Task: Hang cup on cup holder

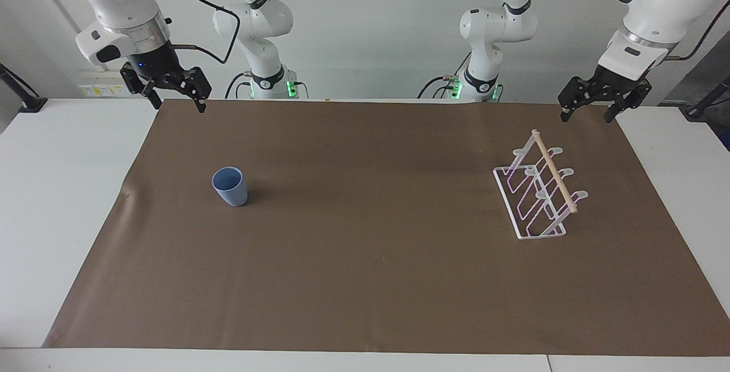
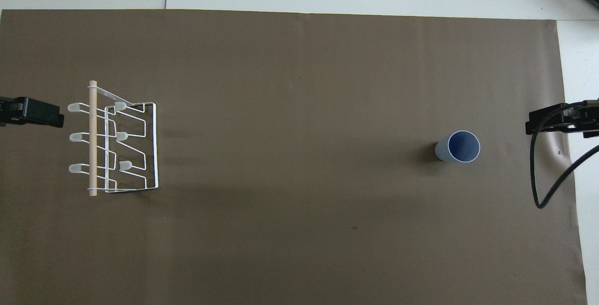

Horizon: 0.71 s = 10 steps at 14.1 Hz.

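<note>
While both arms hang raised at the robots' edge of the brown mat (image 1: 365,280), nothing in the task has yet begun. On the clock face of the facing view, the right gripper (image 1: 174,97) sits at about ten o'clock and the left gripper (image 1: 590,108) at about two o'clock; each has its fingers spread apart and holds nothing. Neither is close to any object.

At about nine o'clock from the mat's centre in that view, toward the right arm's end of the bench (image 1: 68,201), the cup (image 1: 230,186) stands upright on its narrow base, mouth up. At about three o'clock, toward the left arm's end, the cup holder (image 1: 539,189) stands on the mat, its wooden dowel (image 1: 553,169) across the top and its prongs all bare. Cup and holder are well apart.

My judgement is that the step in hand is the approach to the cup, which falls most naturally to the right arm. The next move calls for bringing those fingers down around the cup's wall, closing gently on the tapered plastic, and later inverting it so its mouth slips over a slanted prong.
</note>
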Each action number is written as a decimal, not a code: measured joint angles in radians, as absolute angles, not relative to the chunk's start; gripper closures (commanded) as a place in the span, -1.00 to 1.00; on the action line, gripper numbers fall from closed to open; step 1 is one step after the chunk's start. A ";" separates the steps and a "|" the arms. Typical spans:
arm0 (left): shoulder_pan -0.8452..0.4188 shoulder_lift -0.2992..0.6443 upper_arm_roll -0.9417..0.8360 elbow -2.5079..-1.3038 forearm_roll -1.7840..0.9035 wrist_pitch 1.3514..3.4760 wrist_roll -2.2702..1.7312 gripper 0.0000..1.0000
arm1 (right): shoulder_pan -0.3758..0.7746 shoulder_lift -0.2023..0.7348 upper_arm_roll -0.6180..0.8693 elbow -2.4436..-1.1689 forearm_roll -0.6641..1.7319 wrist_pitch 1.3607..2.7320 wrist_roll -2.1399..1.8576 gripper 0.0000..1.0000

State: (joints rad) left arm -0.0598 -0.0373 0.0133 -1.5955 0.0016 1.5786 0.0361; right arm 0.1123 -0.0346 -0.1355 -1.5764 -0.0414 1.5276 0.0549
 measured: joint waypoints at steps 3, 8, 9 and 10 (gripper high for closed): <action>-0.060 -0.037 0.013 -1.596 0.002 1.579 0.036 -1.00 | 0.113 -0.037 -0.134 -1.578 -0.041 1.528 0.055 -1.00; -0.060 -0.037 0.014 -1.596 0.002 1.579 0.036 -1.00 | 0.113 -0.040 -0.134 -1.581 -0.041 1.523 0.055 -1.00; -0.060 -0.037 0.014 -1.596 0.002 1.579 0.036 -1.00 | 0.113 -0.040 -0.134 -1.581 -0.041 1.520 0.055 -1.00; -0.060 -0.037 0.014 -1.596 0.002 1.579 0.036 -1.00 | 0.114 -0.040 -0.134 -1.581 -0.041 1.519 0.055 -1.00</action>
State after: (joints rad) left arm -0.0598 -0.0373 0.0139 -1.5955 0.0016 1.5789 0.0361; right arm 0.1137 -0.0398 -0.1343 -1.5810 -0.0414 1.5195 0.0549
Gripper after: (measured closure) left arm 0.000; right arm 0.000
